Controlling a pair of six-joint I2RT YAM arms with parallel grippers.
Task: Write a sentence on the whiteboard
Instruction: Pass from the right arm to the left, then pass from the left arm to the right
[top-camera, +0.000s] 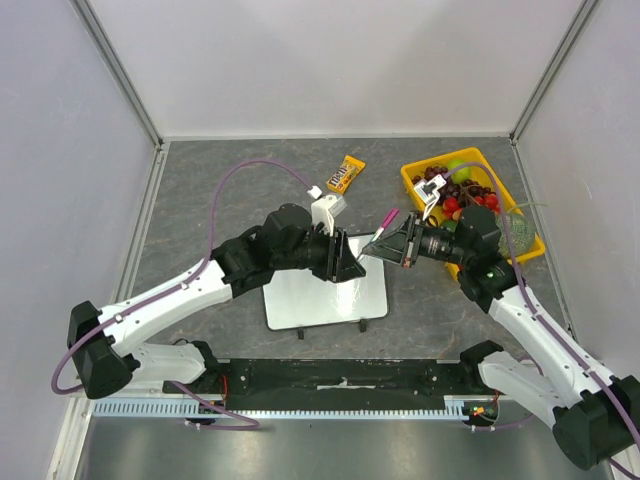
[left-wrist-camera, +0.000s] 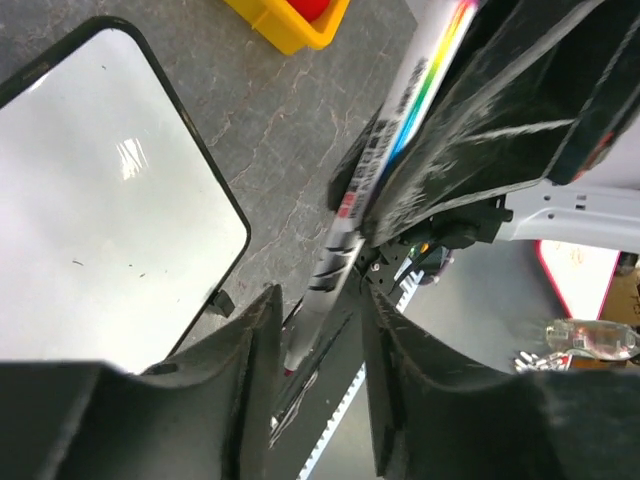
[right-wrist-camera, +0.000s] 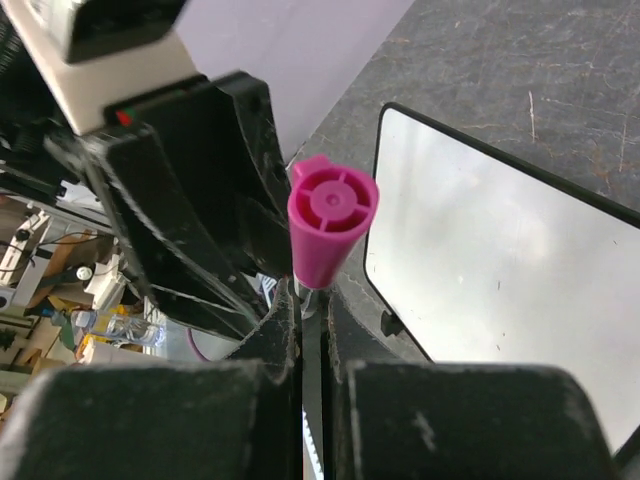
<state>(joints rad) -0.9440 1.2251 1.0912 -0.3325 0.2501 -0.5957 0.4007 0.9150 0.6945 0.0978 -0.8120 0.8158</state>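
The whiteboard (top-camera: 320, 295) (left-wrist-camera: 90, 200) (right-wrist-camera: 500, 260) lies flat on the grey table, under both grippers. What shows of its surface is blank white with a few tiny specks, and the sentence is not in view. My right gripper (top-camera: 378, 243) (right-wrist-camera: 312, 300) is shut on a white marker (left-wrist-camera: 390, 130) well below its pink end (top-camera: 388, 216) (right-wrist-camera: 333, 215) and holds it slanted above the board's right edge. My left gripper (top-camera: 350, 258) (left-wrist-camera: 320, 300) faces it, open. The marker's reddish tip end sits between its fingers, close to the left one.
A yellow tray (top-camera: 475, 200) (left-wrist-camera: 290, 25) full of fruit stands at the back right. A candy packet (top-camera: 345, 175) lies behind the board. A purple cable (top-camera: 265, 165) loops over the left arm. Enclosure walls stand on three sides, and a black rail (top-camera: 340, 375) runs along the near edge.
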